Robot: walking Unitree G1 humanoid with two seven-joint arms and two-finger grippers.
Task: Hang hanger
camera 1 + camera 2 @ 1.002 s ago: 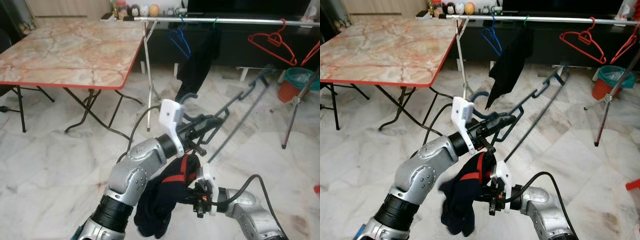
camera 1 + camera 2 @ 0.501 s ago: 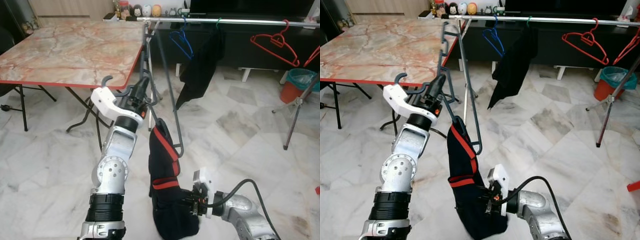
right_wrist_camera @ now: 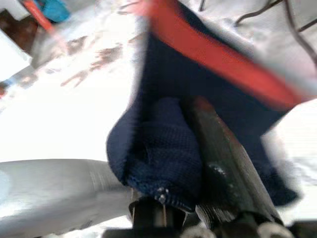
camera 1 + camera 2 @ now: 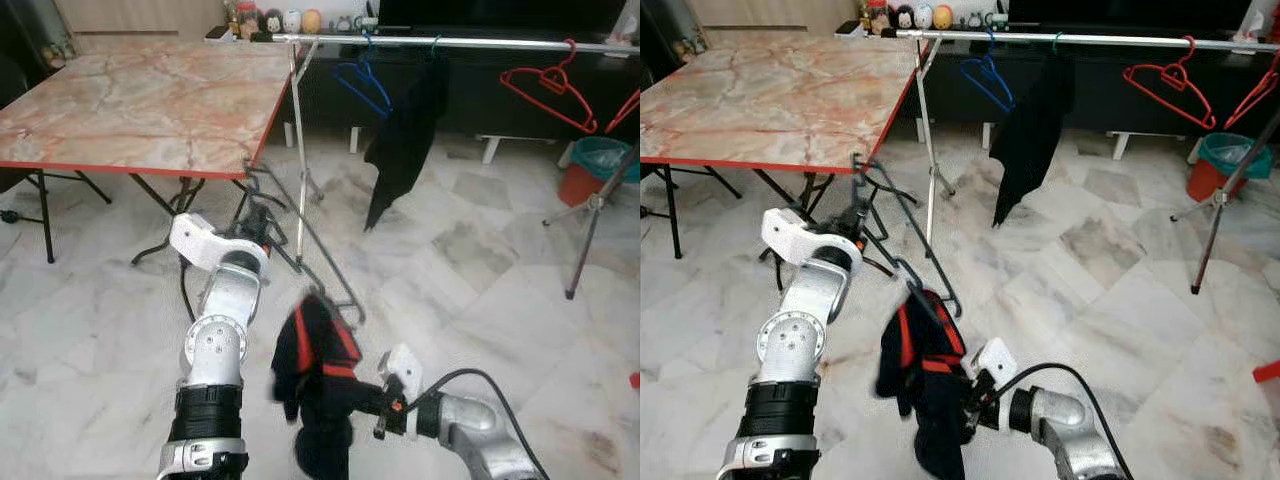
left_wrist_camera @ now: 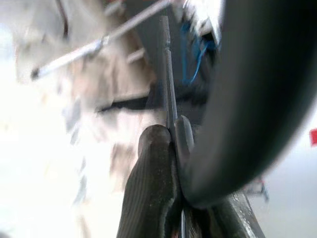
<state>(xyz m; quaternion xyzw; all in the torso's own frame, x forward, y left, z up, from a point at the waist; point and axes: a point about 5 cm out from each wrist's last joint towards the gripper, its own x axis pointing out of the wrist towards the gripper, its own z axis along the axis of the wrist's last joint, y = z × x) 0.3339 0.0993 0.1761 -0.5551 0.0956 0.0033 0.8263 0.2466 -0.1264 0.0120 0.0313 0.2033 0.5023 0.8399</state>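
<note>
Left gripper (image 5: 171,136) is clamping the hanger (image 4: 300,235) well below the rail (image 4: 450,42); right gripper (image 3: 198,148) is pinching the garment (image 4: 315,350) draped on it. Stiff wire, floppy cloth: probably best held near the hook.

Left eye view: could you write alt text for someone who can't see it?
The robot's left gripper grips a dark grey hanger draped with a navy and red garment, which its right gripper pinches low down. Behind stand a marble-topped table and a clothes rail.
</note>
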